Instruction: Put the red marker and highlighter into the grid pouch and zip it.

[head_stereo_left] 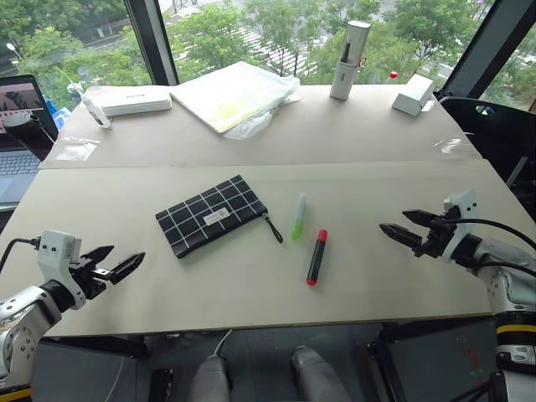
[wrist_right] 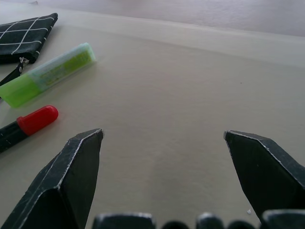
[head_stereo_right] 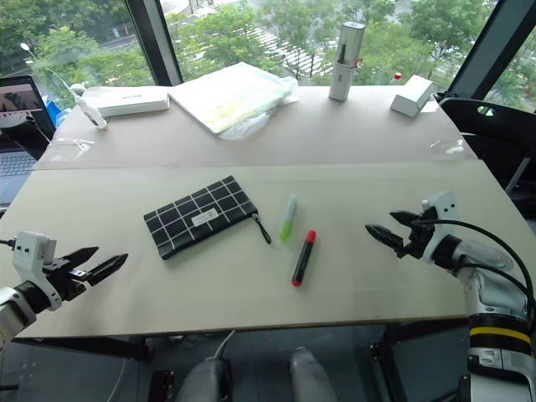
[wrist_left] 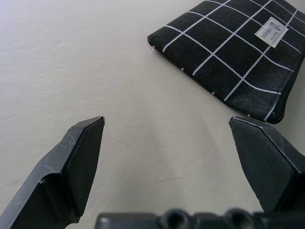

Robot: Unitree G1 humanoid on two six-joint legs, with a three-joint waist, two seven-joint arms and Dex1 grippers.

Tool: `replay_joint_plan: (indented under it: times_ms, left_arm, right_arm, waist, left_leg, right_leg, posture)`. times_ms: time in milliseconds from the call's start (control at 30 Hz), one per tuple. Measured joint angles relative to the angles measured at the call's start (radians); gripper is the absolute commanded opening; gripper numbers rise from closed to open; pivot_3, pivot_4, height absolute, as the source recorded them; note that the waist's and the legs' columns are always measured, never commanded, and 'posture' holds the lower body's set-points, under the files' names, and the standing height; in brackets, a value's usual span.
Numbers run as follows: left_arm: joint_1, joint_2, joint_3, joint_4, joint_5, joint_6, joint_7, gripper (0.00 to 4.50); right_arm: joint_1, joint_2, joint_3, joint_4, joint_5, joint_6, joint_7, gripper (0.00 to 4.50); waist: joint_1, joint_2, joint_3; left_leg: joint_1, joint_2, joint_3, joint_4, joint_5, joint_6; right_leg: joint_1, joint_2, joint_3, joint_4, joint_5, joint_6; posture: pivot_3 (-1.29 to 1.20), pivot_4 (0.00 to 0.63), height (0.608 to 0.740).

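Table (head_stereo_left: 126,251): grid pouch (head_stereo_left: 211,214) flat at centre; highlighter (head_stereo_left: 299,216) just beside its strap; red marker (head_stereo_left: 316,257) near highlighter. Left tool (head_stereo_left: 117,267), right tool (head_stereo_left: 400,228): jaws spread wide, empty, well apart from items.

The laptop (head_stereo_left: 21,134) at nine o'clock is cut by the edge; the grid pouch (head_stereo_left: 211,215) label text is too small to read.

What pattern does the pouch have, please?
Black with thin white grid lines, clearest in the left wrist view.
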Motion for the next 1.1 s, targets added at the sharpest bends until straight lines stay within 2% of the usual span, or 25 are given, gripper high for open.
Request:
replay_joint_plan:
  times_ms: [67,267,367,467,500,600,733,833,1000,1067,1100]
  left_arm:
    - [0.000,0.000,0.000,0.001,0.000,-0.001,-0.003,4.50]
    - [0.013,0.045,-0.052,0.170,0.058,-0.195,-0.228,4.50]
    - [0.008,0.064,-0.085,0.250,0.131,-0.362,-0.292,4.50]
    - [0.001,0.077,-0.106,0.323,0.208,-0.525,-0.317,4.50]
    - [-0.011,0.088,-0.122,0.382,0.260,-0.642,-0.321,4.50]
    - [-0.059,0.108,-0.135,0.473,0.334,-0.831,-0.320,4.50]
    - [-0.083,0.110,-0.143,0.545,0.331,-0.941,-0.376,4.50]
    - [-0.104,0.119,-0.157,0.629,0.327,-1.040,-0.426,4.50]
    - [-0.156,0.155,-0.197,0.741,0.350,-1.184,-0.467,4.50]
    - [-0.181,0.156,-0.208,0.774,0.355,-1.228,-0.469,4.50]
    - [-0.217,0.164,-0.230,0.816,0.377,-1.284,-0.464,4.50]
  right_arm:
    - [0.000,0.000,0.000,0.000,0.000,0.000,0.000,4.49]
    - [0.015,0.019,0.003,-0.003,0.000,0.000,-0.010,4.49]
    - [0.004,0.027,0.002,0.000,0.000,0.000,-0.023,3.72]
    - [-0.013,0.037,-0.001,0.003,0.003,0.001,-0.035,2.76]
    - [-0.031,0.048,-0.001,0.002,0.015,0.008,-0.037,2.39]
    - [-0.074,0.071,0.004,-0.022,0.040,0.027,-0.035,1.41]
    - [-0.125,0.113,0.048,-0.043,0.040,0.033,-0.019,0.01]
    - [-0.191,0.172,0.096,-0.043,0.038,0.035,-0.012,0.01]
    - [-0.389,0.258,0.166,-0.018,0.005,0.012,-0.040,0.01]
    - [-0.438,0.286,0.192,0.022,-0.029,-0.016,-0.053,0.01]
    - [-0.487,0.321,0.249,0.091,-0.104,-0.049,-0.085,0.01]
  waist:
    - [0.000,0.000,0.000]
    - [0.000,0.000,0.000]
    - [0.000,0.000,0.000]
    - [0.000,0.000,0.000]
    - [0.000,0.000,0.000]
    - [0.001,0.000,0.000]
    - [-0.002,0.000,0.000]
    - [-0.002,0.001,0.000]
    - [-0.002,0.002,-0.001]
    - [0.000,0.002,-0.001]
    - [0.000,0.002,-0.001]
  left_leg:
    - [0.000,0.000,0.000,0.000,0.000,0.000]
    - [-0.001,0.000,-0.002,0.000,0.000,0.000]
    - [-0.001,0.000,-0.002,0.000,0.000,0.000]
    - [-0.001,0.000,-0.002,0.000,0.000,0.000]
    - [-0.001,0.000,-0.002,0.000,0.000,0.000]
    - [-0.001,0.000,-0.002,0.000,0.000,0.000]
    - [-0.002,0.000,-0.002,0.000,0.000,0.000]
    - [-0.002,0.000,-0.002,0.000,0.000,0.000]
    - [0.001,0.000,-0.002,0.000,0.000,0.000]
    - [0.001,0.000,-0.003,0.000,0.000,0.000]
    - [0.002,0.000,-0.003,0.000,0.000,0.000]
  right_leg:
    - [0.000,0.000,0.000,0.000,0.000,0.000]
    - [0.000,0.000,-0.002,0.000,-0.001,-0.001]
    - [0.000,0.000,-0.002,0.000,-0.001,-0.001]
    - [0.000,0.000,-0.002,0.000,-0.001,-0.001]
    - [-0.001,0.000,-0.002,0.000,-0.001,-0.002]
    - [-0.001,0.000,-0.003,0.000,0.000,-0.002]
    - [-0.002,0.000,-0.003,0.001,0.000,-0.002]
    - [-0.003,0.000,-0.003,0.003,-0.001,-0.002]
    - [-0.003,0.000,-0.005,0.012,-0.004,-0.005]
    - [-0.003,0.000,-0.006,0.014,-0.005,-0.005]
    - [-0.003,0.000,-0.006,0.015,-0.005,-0.005]
  posture:
    - [0.00,0.150,0.738]
    - [0.00,0.150,0.738]
    - [0.00,0.150,0.738]
    - [0.00,0.150,0.738]
    - [0.00,0.150,0.738]
    - [0.00,0.150,0.738]
    - [0.00,0.150,0.738]
    - [0.00,0.150,0.738]
    - [0.00,0.150,0.738]
    - [0.00,0.150,0.738]
    - [0.00,0.150,0.738]
